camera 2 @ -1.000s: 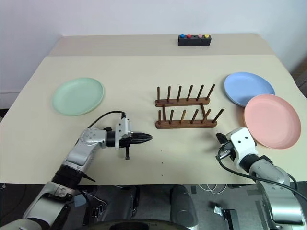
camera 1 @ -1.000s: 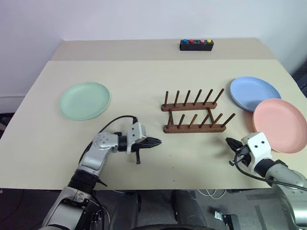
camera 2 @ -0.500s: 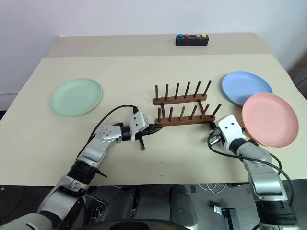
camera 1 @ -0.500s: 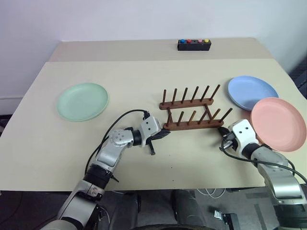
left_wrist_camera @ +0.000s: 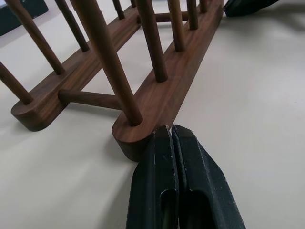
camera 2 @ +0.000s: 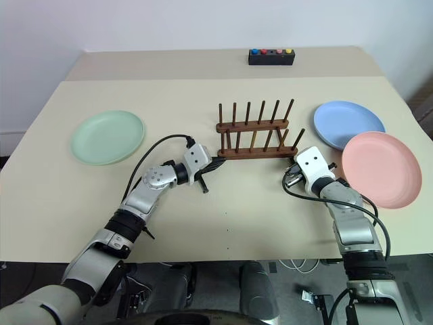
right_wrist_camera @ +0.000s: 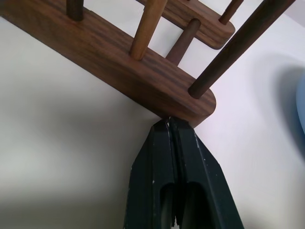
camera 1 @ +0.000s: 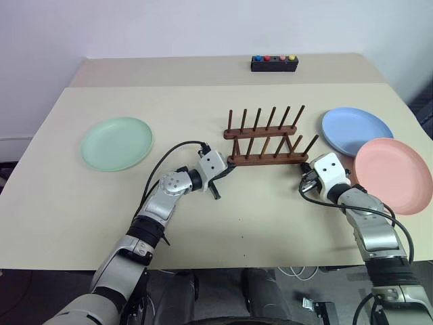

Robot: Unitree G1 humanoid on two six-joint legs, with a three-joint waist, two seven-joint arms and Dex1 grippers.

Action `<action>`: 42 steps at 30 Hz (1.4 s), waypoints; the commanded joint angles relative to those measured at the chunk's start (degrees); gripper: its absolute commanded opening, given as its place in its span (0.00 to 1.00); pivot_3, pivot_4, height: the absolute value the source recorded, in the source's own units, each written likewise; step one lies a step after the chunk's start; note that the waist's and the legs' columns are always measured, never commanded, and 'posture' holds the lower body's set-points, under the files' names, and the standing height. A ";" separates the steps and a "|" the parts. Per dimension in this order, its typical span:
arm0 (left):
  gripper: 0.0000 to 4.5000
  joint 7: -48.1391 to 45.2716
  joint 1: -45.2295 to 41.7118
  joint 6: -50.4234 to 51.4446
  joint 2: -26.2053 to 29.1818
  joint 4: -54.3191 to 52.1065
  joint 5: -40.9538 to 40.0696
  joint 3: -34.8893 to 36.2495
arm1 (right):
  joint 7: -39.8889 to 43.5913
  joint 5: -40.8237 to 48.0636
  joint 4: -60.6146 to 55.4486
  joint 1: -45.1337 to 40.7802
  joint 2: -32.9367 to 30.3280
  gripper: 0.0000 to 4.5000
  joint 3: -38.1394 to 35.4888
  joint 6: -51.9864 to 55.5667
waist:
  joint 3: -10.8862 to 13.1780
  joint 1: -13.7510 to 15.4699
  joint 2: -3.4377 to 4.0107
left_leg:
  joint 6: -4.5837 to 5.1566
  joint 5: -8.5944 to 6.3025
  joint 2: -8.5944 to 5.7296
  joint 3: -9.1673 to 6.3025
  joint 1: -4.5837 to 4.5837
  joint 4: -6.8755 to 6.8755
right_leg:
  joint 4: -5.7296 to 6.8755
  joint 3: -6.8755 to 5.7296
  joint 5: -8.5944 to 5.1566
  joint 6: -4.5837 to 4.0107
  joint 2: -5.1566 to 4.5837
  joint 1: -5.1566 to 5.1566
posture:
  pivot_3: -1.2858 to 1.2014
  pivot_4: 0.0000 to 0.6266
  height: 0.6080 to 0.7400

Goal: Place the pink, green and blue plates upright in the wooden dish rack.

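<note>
Beige table carries: green plate at left, wooden dish rack in the centre (pegs up, nothing in it), blue plate and pink plate at right, overlapping, w/ a black button box at the far edge.

The two eye views look from the head, forward and down across the whole table, from well back and high; they take in both arms, the rack and the far edge. The right eye view sits slightly aside of the left, so the same scene lies a little shifted.

The left wrist view looks low and nearly level along the left gripper, very close to the rack's near rail end, whose length runs away from the tips.

The right wrist view looks along the right gripper, just as close, at the other end of that rail.

Both wrist views share that near rail.
</note>
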 commanded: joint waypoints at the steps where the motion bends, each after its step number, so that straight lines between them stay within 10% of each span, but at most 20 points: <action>1: 0.01 0.96 -0.02 -0.78 0.56 0.46 0.24 1.42 | 0.22 1.23 -4.51 2.83 -0.67 0.00 -2.62 -0.26 | 0.00 0.02 0.00 | 0.00 0.00 0.00 0.00 0.00 -0.01 | 0.00 -0.01 0.00 0.00 0.00 0.00 | 0.52 0.24 1.00; 26: 0.01 1.23 0.43 -2.05 1.00 0.94 0.05 2.51 | 8.86 11.34 -31.03 24.07 -7.25 0.00 -22.16 9.96 | 0.01 0.17 -0.03 | 0.00 0.00 0.00 0.00 -0.01 -0.01 | -0.01 0.00 -0.02 0.02 0.00 0.01 | 0.52 0.24 1.00; 35: 0.00 -11.75 5.75 2.97 3.28 -11.90 -9.45 2.23 | 8.65 12.35 -31.11 27.60 -9.92 0.83 -27.86 17.93 | 0.01 0.11 -0.02 | 0.01 -0.01 0.01 0.01 -0.03 -0.05 | -0.04 0.00 -0.04 0.01 0.00 0.00 | 0.52 0.24 1.00; 42: 0.00 -22.16 11.13 10.53 6.08 -24.97 -15.65 -1.00 | 3.45 8.07 -27.80 26.32 -8.28 0.83 -24.26 19.69 | 0.01 0.25 0.00 | 0.01 -0.01 0.00 0.01 -0.08 0.00 | -0.04 0.01 -0.12 -0.16 -0.02 -0.02 | 0.52 0.24 1.00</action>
